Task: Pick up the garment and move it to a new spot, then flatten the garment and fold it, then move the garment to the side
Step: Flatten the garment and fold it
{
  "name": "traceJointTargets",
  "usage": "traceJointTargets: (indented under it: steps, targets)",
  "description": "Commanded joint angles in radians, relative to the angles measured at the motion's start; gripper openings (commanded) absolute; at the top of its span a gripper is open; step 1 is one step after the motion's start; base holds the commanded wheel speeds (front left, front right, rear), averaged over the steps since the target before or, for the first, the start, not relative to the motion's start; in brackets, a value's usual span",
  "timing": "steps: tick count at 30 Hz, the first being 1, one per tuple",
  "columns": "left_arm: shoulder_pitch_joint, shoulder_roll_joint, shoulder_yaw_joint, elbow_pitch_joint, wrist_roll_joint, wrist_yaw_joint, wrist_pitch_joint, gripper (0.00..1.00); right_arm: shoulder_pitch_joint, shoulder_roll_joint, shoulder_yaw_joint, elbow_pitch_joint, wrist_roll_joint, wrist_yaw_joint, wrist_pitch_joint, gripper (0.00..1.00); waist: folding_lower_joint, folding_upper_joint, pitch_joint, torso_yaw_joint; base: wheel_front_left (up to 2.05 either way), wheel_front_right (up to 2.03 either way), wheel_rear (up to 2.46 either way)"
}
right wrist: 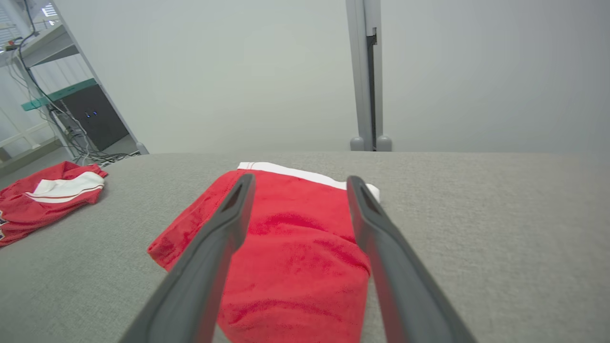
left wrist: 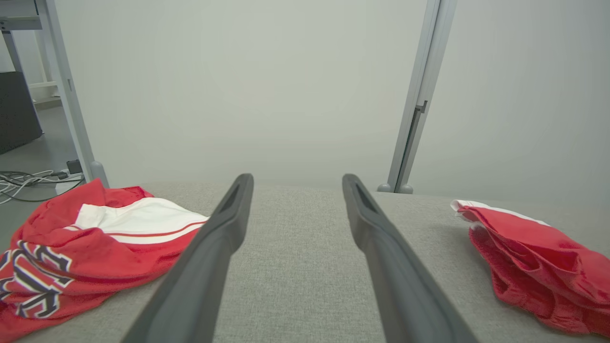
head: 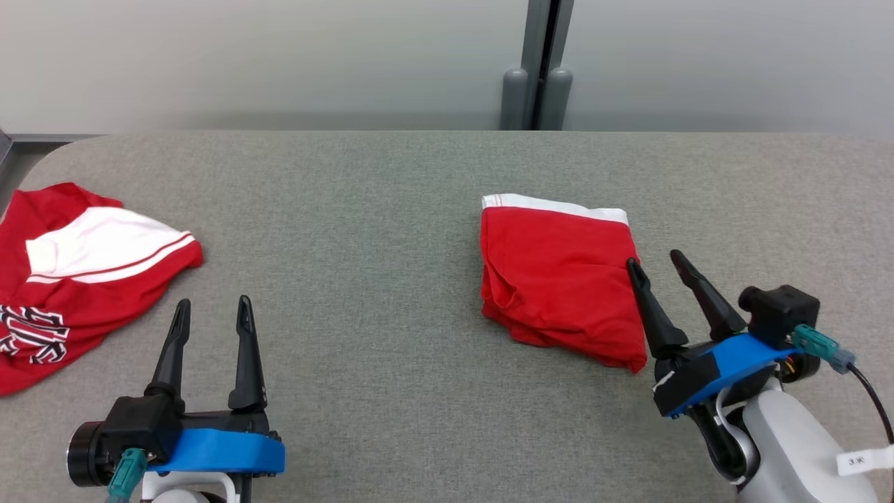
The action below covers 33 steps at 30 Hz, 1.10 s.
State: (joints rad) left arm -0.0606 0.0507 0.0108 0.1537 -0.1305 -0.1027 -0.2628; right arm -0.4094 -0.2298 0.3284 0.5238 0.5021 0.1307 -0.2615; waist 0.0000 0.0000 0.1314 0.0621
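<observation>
The garment (head: 559, 276) is red with a white band, folded into a compact rectangle right of the table's middle; it also lies in the left wrist view (left wrist: 533, 262) and the right wrist view (right wrist: 290, 257). My right gripper (head: 656, 262) is open at the garment's right edge, its fingers (right wrist: 228, 224) spread above the cloth and holding nothing. At the lower left my left gripper (head: 213, 314) stands open over bare table, well apart from the folded garment, fingers (left wrist: 224, 224) empty.
A second red and white shirt with lettering (head: 63, 279) lies crumpled at the table's left edge. The grey felt table (head: 363, 230) ends at a pale wall with a grey post (head: 538, 70) behind.
</observation>
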Motion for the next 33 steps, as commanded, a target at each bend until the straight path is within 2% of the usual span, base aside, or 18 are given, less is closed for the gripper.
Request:
traceJointTargets:
  steps: [1, 10, 18, 23, 33]
  targets:
    - [0.008, 0.0, -0.001, 0.0, 0.007, -0.001, -0.003, 1.0, 0.032, -0.002, -0.023, -0.021, -0.017, 0.0, -0.005, 1.0, 0.0, 0.0, -0.015, -0.017, 0.0, 0.0, 0.0]
    - [0.016, 0.0, 0.003, 0.009, 0.029, -0.007, -0.003, 1.0, 0.19, 0.041, -0.214, -0.202, -0.15, 0.0, -0.004, 1.0, 0.0, 0.0, -0.038, -0.06, 0.0, 0.0, 0.0]
    - [0.04, 0.0, 0.02, 0.034, 0.064, -0.006, -0.003, 1.0, 0.326, 0.104, -0.32, -0.312, -0.252, 0.0, -0.004, 1.0, 0.0, 0.0, -0.07, -0.062, 0.0, 0.0, 0.0]
    - [0.064, 0.002, 0.02, 0.04, 0.081, 0.001, -0.003, 1.0, 0.398, 0.138, -0.361, -0.349, -0.288, 0.0, -0.004, 1.0, 0.0, 0.0, -0.091, -0.047, 0.0, 0.0, 0.0]
    - [0.093, 0.02, 0.023, 0.045, 0.099, 0.009, -0.003, 1.0, 0.468, 0.174, -0.355, -0.397, -0.353, 0.0, -0.004, 1.0, 0.0, 0.0, -0.118, -0.023, 0.0, 0.0, 0.0]
